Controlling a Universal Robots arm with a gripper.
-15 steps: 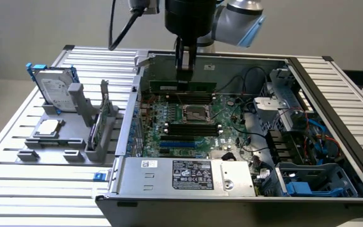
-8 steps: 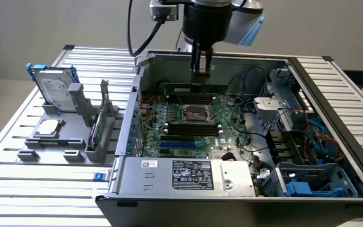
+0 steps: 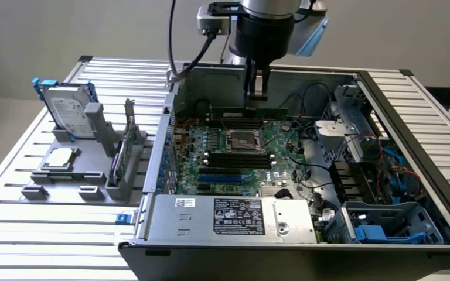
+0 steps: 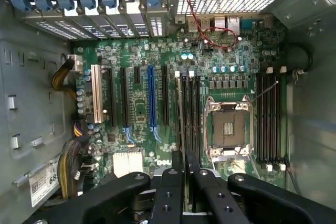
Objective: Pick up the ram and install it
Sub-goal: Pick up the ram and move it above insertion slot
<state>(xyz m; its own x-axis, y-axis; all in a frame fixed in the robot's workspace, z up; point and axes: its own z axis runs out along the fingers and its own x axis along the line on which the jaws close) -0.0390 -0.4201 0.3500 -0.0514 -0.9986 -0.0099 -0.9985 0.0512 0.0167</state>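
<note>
Holding: the ram (image 3: pixel 231 110), a slim green stick gripped on its upper edge. It hangs level inside the open computer case (image 3: pixel 412 126), lifted clear of everything below.
Gripper: the gripper (image 3: pixel 256 103) points straight down, its jaws closed narrowly on the middle of the stick. In the wrist view the two black fingers (image 4: pixel 169 195) stand nearly together.
Slots: a bank of black memory slots (image 3: pixel 237 124) lies directly under the stick, on the near side of the processor socket (image 3: pixel 248 141). The stick runs parallel to them and appears to sit well above, not touching.
Progress: the pick-up looks done, since the stick is off any rest and in the jaws. It has been carried over the board and lined up with the slot bank. The install looks unfinished, as the stick is not yet seated in a slot.
Board: the green motherboard (image 3: pixel 209 153) lies flat in the case, with an empty socket and a second slot bank (image 3: pixel 241 159) on the farther side.
Beside the case: on the exterior view's left, a grey stand (image 3: pixel 80 190) carries a hard drive (image 3: pixel 67 114) in a blue frame and a square silver processor chip (image 3: pixel 61 157).
Surface: a table (image 3: pixel 21 234) of ribbed aluminium slats bears both the case and the stand.
Room: a plain pale wall (image 3: pixel 53 29) stands behind.
</note>
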